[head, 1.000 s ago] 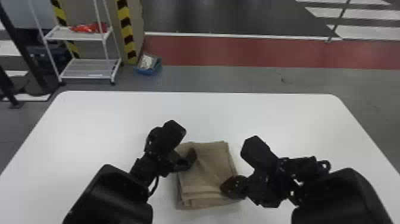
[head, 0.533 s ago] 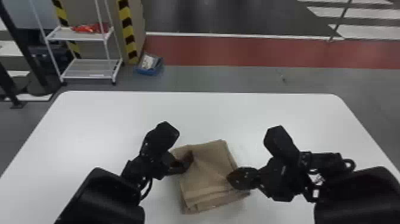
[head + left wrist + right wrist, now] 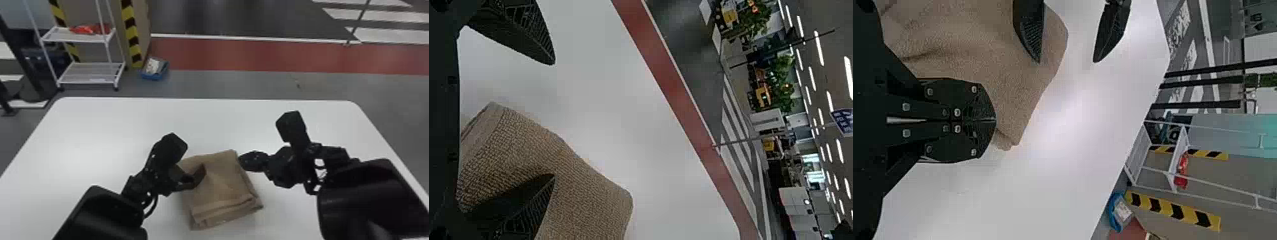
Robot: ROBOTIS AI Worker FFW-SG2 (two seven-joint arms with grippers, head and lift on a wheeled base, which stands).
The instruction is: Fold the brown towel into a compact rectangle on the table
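The brown towel [image 3: 220, 178] lies folded into a small, slightly turned bundle, layered edges toward the robot. At its left part is my left gripper [image 3: 189, 180], spread open with one finger over the cloth. The left wrist view has the left gripper [image 3: 552, 119] with one finger above bare table and the other against the towel [image 3: 584, 200]; whether it presses in cannot be told. My right gripper [image 3: 253, 161] is beside the towel's far right corner. In the right wrist view, the right gripper [image 3: 988, 120] has its fingers together, close over the towel's edge [image 3: 1018, 95].
The white table [image 3: 105, 137] extends on all sides of the towel. Beyond its far edge stand a white wire shelf [image 3: 89, 73] and a blue bin [image 3: 154, 69] on the floor.
The right gripper has moved from the towel's near right part toward its far right corner. The towel has turned slightly, its near edge shifting right. The left gripper's body has shifted slightly left.
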